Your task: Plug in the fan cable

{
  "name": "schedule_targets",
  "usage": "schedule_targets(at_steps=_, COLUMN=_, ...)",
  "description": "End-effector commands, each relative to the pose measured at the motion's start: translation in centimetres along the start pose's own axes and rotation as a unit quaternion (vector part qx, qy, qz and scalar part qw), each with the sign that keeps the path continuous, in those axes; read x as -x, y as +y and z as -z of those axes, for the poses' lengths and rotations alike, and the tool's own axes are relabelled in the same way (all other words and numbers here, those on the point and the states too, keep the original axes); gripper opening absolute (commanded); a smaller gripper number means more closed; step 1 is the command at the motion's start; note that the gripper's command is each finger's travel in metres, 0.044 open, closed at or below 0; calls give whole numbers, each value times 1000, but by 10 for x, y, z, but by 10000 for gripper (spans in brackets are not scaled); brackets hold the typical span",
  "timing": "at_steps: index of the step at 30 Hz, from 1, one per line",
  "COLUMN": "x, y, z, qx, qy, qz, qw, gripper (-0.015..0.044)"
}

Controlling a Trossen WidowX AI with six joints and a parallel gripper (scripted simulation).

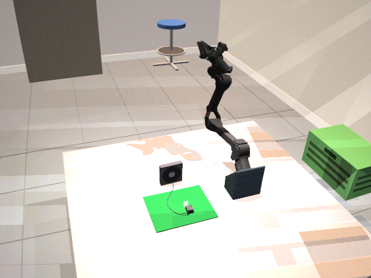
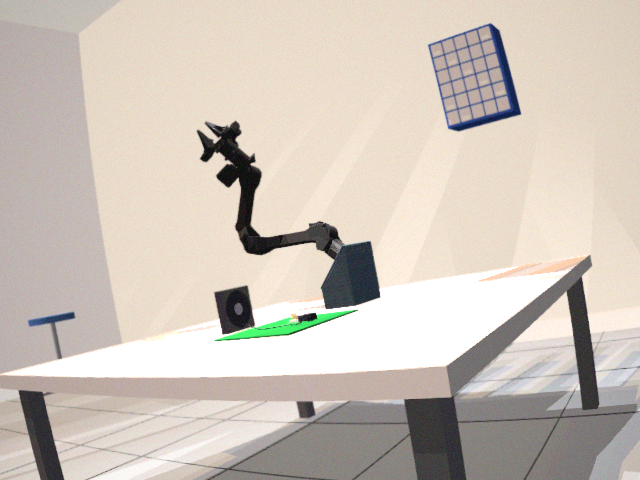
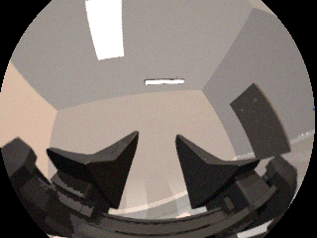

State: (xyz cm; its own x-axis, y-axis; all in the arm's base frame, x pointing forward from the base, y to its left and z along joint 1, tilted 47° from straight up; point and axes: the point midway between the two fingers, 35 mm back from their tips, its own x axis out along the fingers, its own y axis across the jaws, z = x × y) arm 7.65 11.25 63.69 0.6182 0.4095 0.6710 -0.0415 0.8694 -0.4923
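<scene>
Blue-framed grid panel [image 2: 471, 77] hangs in the exterior view, unseen from the top.

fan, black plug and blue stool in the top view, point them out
fan [image 1: 171, 174] [image 2: 237, 308]: top and exterior views, centre hub
black plug [image 1: 189, 208]: top view, upper face
blue stool [image 1: 171, 24]: top view, seat
</scene>
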Motion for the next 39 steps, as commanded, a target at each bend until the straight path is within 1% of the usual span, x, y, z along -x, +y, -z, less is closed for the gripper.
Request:
schedule_targets(at_steps=1, x=-8, y=42, z=-1, qx=50, qy=19, qz=-25, qw=998, gripper=210)
schedule_targets(at_steps=6, x=-18, y=106, z=-3, qx=108, qy=31, qz=-81, qw=990, gripper=210)
schedule_targets(at_steps=9, x=-22, y=141, z=12, qx=154, qy=52, qz=-110, qw=981, gripper=210)
schedule_targets(at_steps=13, x=-25, y=170, z=26, qx=186, qy=70, qz=-137, qw=970, gripper=210)
schedule_targets(at_steps=16, x=-28, y=209, z=45, qx=222, qy=94, qz=-174, qw=955, gripper=210)
schedule_targets(at_steps=19, x=-29, y=248, z=78, qx=285, qy=119, qz=-205, qw=929, gripper=210)
schedule_targets(at_steps=26, x=-22, y=318, z=143, qx=340, qy=185, qz=-287, qw=876, gripper=210)
schedule_targets(at_steps=29, x=-15, y=345, z=183, qx=361, qy=225, qz=-322, qw=846, gripper=210)
schedule_targets(at_steps=35, x=12, y=384, z=274, qx=395, qy=321, qz=-386, qw=769, gripper=210)
schedule_targets(at_steps=39, x=42, y=400, z=334, qx=414, qy=388, qz=-424, qw=706, gripper=210)
